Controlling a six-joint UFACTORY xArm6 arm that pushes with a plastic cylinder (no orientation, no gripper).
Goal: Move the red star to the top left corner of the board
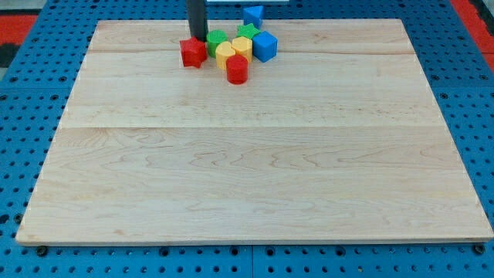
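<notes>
Claw there is none on this arm: a straight dark rod stands in its place, so nothing spreads, presses together or pinches. Seen from the one camera, the rod comes down from the view's top, and my tip (197, 38) meets the desk (255, 177) near its top edge, left of centre. It stands just behind the red star (192, 52), at the star's upper right side, seemingly touching it, and just to the left of a green block (217, 38) whose shape is partly hidden.

The red star lies at the left end of a tight cluster of blocks near the top edge, well short of the desk's top left corner. Right of it sit two yellow blocks, one (225, 53) rounded, the other (241, 46) closer to a hexagon, pressed side by side. A red cylinder (237, 69) stands just in front of them, the block in the cluster farthest from the top edge. A green star (247, 32) lies behind the yellow pair, and a blue cube (265, 45) closes the cluster at its right end. A second blue block (253, 14), angular in outline, sits apart at the top edge, on the wood.

The pale wooden desk rests on a blue perforated surface (23, 116), with red panels (19, 19) showing at the view's top corners.
</notes>
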